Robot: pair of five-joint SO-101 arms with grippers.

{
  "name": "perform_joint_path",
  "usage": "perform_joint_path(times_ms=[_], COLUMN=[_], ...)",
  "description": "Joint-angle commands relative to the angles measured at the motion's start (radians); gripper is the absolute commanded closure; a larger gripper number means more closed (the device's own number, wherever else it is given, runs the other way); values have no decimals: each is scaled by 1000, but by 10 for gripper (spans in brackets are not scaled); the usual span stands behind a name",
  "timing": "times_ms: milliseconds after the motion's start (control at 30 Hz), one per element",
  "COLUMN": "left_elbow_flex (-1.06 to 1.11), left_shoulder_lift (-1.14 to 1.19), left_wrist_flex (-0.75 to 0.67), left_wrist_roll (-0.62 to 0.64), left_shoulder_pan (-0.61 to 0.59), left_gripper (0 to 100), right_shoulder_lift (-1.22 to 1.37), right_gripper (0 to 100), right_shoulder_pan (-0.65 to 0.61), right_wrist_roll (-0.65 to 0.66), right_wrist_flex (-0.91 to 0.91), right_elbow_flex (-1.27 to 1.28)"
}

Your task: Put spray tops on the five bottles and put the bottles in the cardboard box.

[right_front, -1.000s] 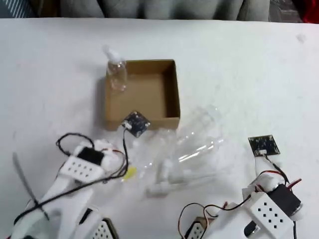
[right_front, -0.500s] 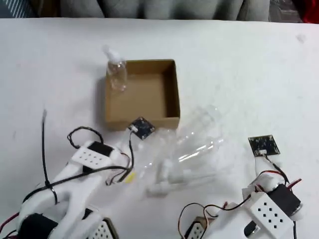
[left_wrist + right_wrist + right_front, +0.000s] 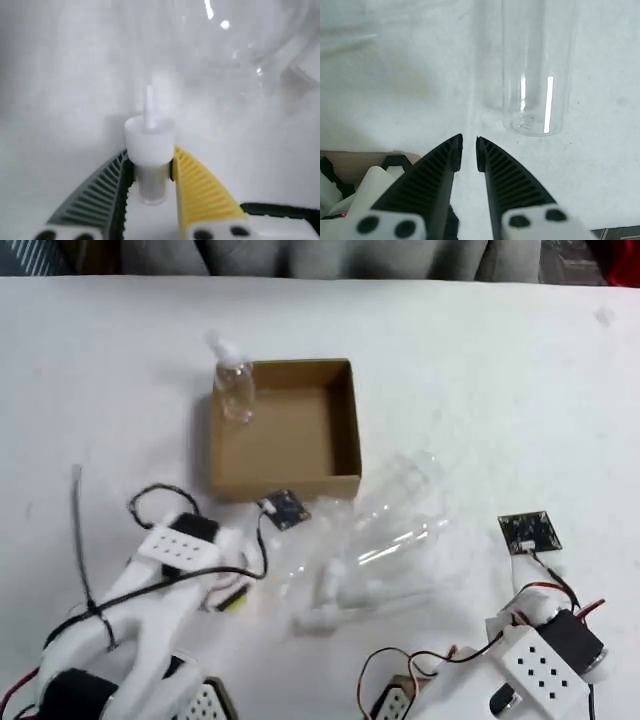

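Observation:
My left gripper [image 3: 150, 161] is shut on a white spray top [image 3: 149, 145], which stands upright between the grey and yellow fingers. In the high view this gripper [image 3: 236, 597] is low over the table, in front of the cardboard box [image 3: 285, 430]. One capped bottle [image 3: 234, 382] stands at the box's far left corner. Several clear open bottles [image 3: 400, 522] lie in a pile to the right of the box front, with loose white spray tops [image 3: 322, 602] beside them. My right gripper [image 3: 468, 145] is shut on nothing, just short of a lying clear bottle [image 3: 536, 65].
The right arm [image 3: 545, 655] sits at the front right corner of the white table [image 3: 520, 380]. The left arm's body [image 3: 130, 640] takes up the front left. Free table surface lies behind and to both sides of the box.
My left gripper has moved a little to the left, away from the bottle pile. The right arm has stayed still.

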Motion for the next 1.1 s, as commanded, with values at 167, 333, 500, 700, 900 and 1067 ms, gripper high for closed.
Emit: perform_joint_path(times_ms=[167, 333, 500, 700, 900, 1067], left_elbow_flex=[-213, -273, -356, -457, -588, -758], left_shoulder_lift=[-180, -182, -110, 108, 355, 529], left_wrist_flex=[204, 203, 146, -20, -126, -126], left_wrist_roll=[-373, -540, -644, -646, -649, -646], left_shoulder_pan=[-438, -659, -817, -891, -937, -975], left_gripper=[978, 976, 976, 976, 976, 835], right_shoulder_lift=[12, 12, 12, 12, 12, 12], right_gripper=[981, 981, 981, 981, 981, 981], right_shoulder_pan=[-10, -10, -10, -10, -10, -10], right_wrist_roll=[11, 11, 11, 11, 11, 11], right_wrist_flex=[2, 2, 2, 2, 2, 2], right_elbow_flex=[-9, -9, -9, -9, -9, -9])
